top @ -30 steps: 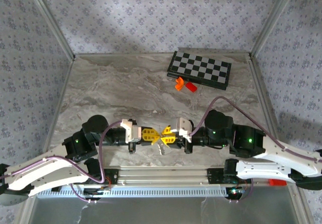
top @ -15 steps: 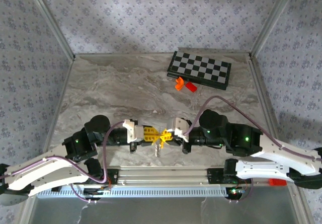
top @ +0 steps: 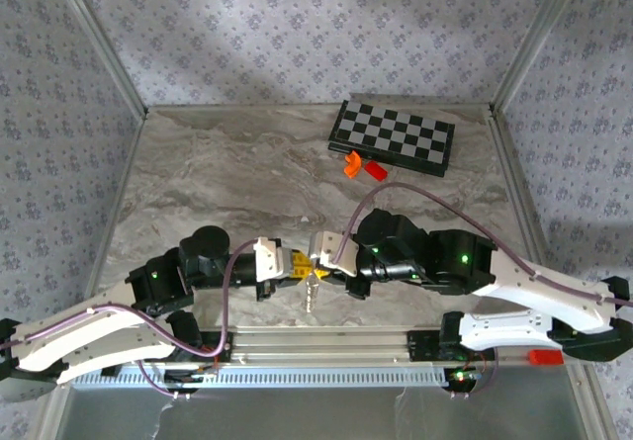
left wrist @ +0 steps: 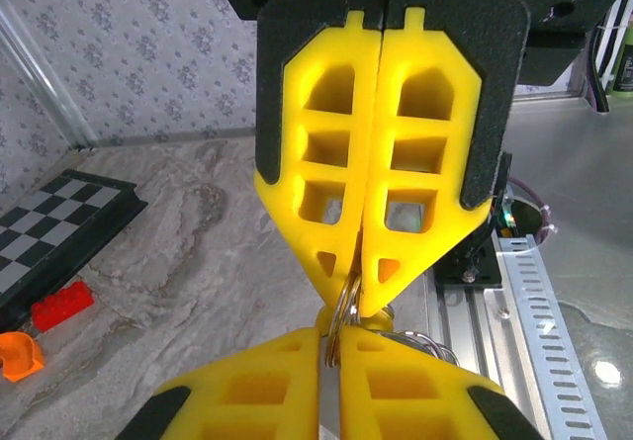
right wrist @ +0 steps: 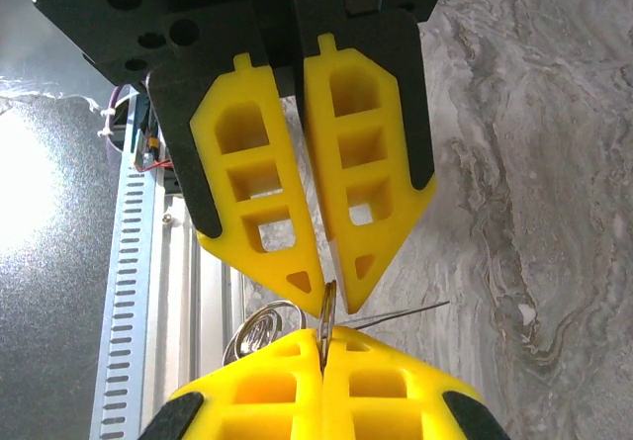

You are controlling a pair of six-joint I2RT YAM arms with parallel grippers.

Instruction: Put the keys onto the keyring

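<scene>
The metal keyring [left wrist: 342, 311] stands edge-on between my two grippers, high above the table's near edge. My right gripper [right wrist: 324, 339] is shut on its lower part, yellow fingers pressed together. My left gripper [left wrist: 341, 333] faces it tip to tip, and its jaws stand a narrow slit apart with the ring's [right wrist: 327, 307] other edge inside that slit. Further small rings [right wrist: 255, 329] bunch beside the right fingers. In the top view the left gripper [top: 295, 265] and right gripper [top: 318, 260] meet, and a key [top: 311, 297] hangs below them.
A folded chessboard [top: 394, 136] lies at the back right, with an orange block [top: 352, 163] and a red block [top: 376, 170] in front of it. The aluminium rail [top: 326, 346] holding both arm bases runs along the table's near edge. Patterned walls close in the table.
The right arm has reached left, bringing its gripper tip to tip with the left one, and it has shut on the ring. The left jaws have parted slightly. The key now hangs lower.
</scene>
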